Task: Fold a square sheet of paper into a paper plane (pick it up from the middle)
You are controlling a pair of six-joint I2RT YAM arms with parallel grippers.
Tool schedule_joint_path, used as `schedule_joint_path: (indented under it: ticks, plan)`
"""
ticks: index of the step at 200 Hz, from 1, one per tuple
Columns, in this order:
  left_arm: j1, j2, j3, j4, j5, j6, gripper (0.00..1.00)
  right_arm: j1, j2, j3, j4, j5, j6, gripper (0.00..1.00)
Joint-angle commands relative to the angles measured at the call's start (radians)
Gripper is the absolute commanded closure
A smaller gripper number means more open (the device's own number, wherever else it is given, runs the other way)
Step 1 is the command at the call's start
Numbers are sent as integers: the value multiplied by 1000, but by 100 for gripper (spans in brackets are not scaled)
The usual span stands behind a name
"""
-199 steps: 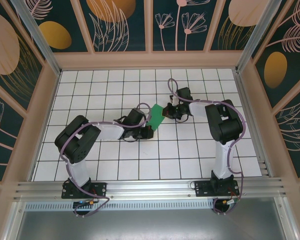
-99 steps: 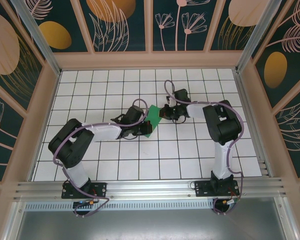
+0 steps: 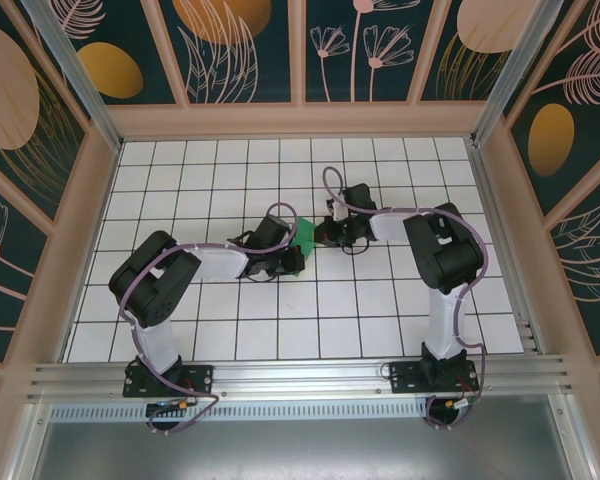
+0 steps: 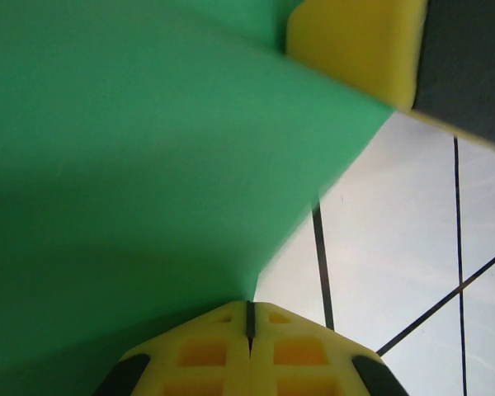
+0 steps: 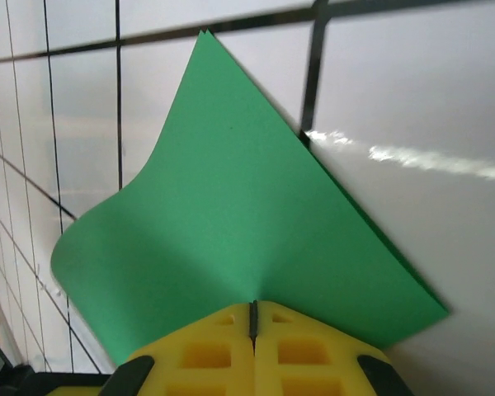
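The green sheet of paper [image 3: 305, 236] sits near the middle of the worktop [image 3: 220, 170], caught between the two arms. The left gripper [image 4: 249, 323] has its yellow pads pressed together on one edge. The right gripper [image 5: 253, 316] is pinched tight on the other side, where the sheet looks doubled over, though the layers are hard to count. Thin, light and floppy, the sheet bows between the two holds and would likely crease or tear under a hard pull. It is best gripped close to an edge or fold, with both arms moving together.
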Motion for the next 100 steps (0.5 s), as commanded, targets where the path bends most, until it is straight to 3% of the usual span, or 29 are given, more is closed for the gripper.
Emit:
schedule_joint_path:
  ticks: [1, 63, 100]
  plan:
    - [-5, 29, 8, -84, -10, -4, 100, 13, -46, -34, 2, -18, -18, 100]
    - [-5, 3, 5, -137, 31, 37, 100, -70, -100, 18, -54, 181, -22, 100]
    - [-5, -17, -5, -142, 43, 50, 100, -49, -136, 5, -18, 93, -27, 100]
